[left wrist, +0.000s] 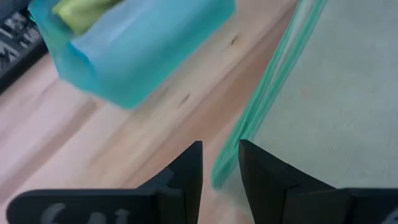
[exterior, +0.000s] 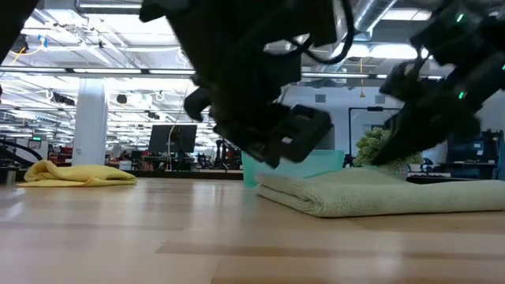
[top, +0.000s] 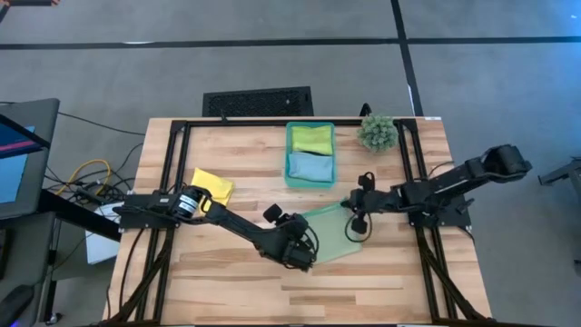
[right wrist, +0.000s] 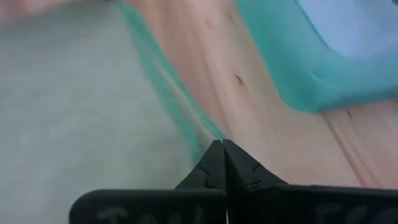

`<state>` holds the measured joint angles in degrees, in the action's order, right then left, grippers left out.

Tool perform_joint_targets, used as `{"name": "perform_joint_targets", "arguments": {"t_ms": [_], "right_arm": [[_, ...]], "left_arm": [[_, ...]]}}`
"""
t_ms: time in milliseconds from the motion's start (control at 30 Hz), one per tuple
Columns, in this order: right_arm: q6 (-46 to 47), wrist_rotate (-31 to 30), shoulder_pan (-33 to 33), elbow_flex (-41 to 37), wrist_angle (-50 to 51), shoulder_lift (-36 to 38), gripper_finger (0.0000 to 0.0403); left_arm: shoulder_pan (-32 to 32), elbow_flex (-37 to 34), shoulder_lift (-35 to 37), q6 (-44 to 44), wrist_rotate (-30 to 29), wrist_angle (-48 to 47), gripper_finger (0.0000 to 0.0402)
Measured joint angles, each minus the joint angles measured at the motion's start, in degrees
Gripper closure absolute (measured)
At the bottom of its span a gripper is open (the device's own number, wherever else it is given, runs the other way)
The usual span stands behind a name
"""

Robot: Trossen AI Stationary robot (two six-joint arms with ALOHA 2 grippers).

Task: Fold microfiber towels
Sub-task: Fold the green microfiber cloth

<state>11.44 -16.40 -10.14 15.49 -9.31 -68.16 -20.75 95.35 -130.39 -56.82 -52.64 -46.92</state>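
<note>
**Ana:** Wooden slats fill the table, and dead centre-right lies the pale green towel, doubled over flat. The left gripper sits at its ten o'clock corner, fingers parted around the teal hem without clenching it.

**Ben:** And the right gripper?

**Ana:** Clamped tight on the hem at the towel's twelve o'clock edge. I'd call this mid-fold: next the left needs to nip that corner so both can carry the edge across.

**Ben:** The rest?

**Ana:** Lime green towel and light blue towel already sit in the teal bin at twelve o'clock; the yellow towel waits at nine (unfolded, by the look). A small plant stands at one, open workshop beyond.
</note>
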Motion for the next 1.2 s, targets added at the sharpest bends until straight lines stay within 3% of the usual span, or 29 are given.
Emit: {"name": "perform_joint_targets", "arguments": {"t_ms": [133, 333, 533, 600, 767, 967, 1100, 1200], "right_arm": [[-0.36, -0.04, 3.31, -2.56, -7.77, -5.52, 0.0390], [-0.19, -1.24, 3.69, -2.77, -7.99, -8.63, 0.0393], [-5.17, -8.30, 3.16, -1.39, -4.37, 0.75, 0.0397], [-7.32, -5.76, 3.08, -0.93, -3.22, 5.55, 0.0392], [-8.50, 12.33, 3.00, -0.72, -3.72, 10.46, 0.0392], [-7.99, 14.58, 2.74, -2.45, -8.04, 2.04, 0.0396], [-7.39, 7.13, 4.24, -2.65, -14.23, -5.45, 0.0392], [-6.38, 6.03, 6.52, -2.63, -14.68, -9.20, 0.0392]], "left_arm": [[-0.67, -1.94, 0.00, -2.03, 1.42, -0.12, 0.0306], [-1.35, -1.75, 0.00, -1.39, 1.21, -1.04, 0.0306], [-2.78, 7.21, 1.71, -0.93, -1.26, -9.29, 0.0306], [-2.98, 9.96, 1.70, 1.30, -0.69, -10.37, 0.0306], [-1.74, 8.22, 1.13, 4.70, 4.62, -10.10, 0.0306], [0.51, -0.63, 0.92, 6.24, 8.96, -6.69, 0.0324], [1.70, -2.73, 0.92, 8.93, 9.15, -6.75, 0.0359], [2.33, -2.89, 1.13, 10.71, 7.46, -9.16, 0.0385]]}}
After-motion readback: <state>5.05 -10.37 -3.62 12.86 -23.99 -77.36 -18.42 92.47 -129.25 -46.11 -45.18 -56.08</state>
